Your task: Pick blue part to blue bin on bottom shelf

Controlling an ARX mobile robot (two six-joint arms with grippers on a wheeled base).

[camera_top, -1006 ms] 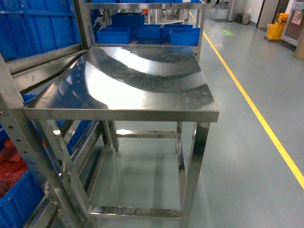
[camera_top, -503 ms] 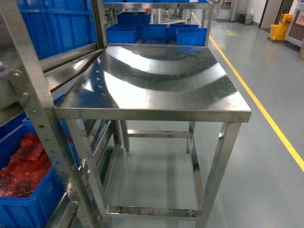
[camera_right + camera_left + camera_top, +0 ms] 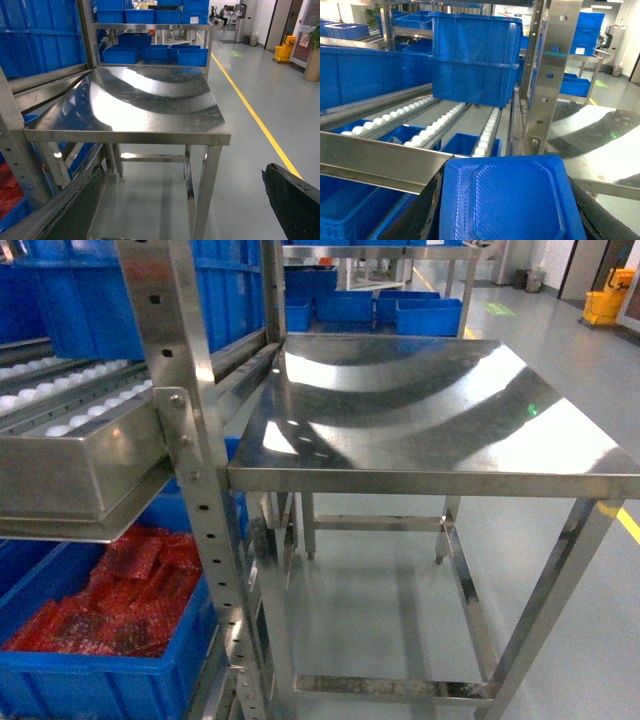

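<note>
The blue part point(image 3: 510, 195), a flat block with a ribbed, raised eight-sided face, fills the bottom of the left wrist view. My left gripper point(image 3: 507, 210) is shut on it, a black finger at each side. It hangs just in front of the steel front rail point(image 3: 380, 162) of a rack level with white roller tracks point(image 3: 440, 120). Under that rail, at lower left, lies an open blue bin point(image 3: 350, 220) on the lower shelf; its floor is hidden. My right gripper point(image 3: 185, 210) is open and holds nothing, over the floor before the steel table point(image 3: 125, 130). Neither gripper shows in the head view.
A large blue crate point(image 3: 475, 60) stands on the rollers. A perforated upright point(image 3: 200, 490) stands between the rack and the steel table point(image 3: 430, 480). Beneath the roller level a blue crate point(image 3: 100, 690) holds red crinkly bags point(image 3: 110, 590). More blue bins point(image 3: 430, 315) stand behind the table.
The head view has swung left: the table slid right in the picture, and the roller level, the upright and the crate of red bags came further into view.
</note>
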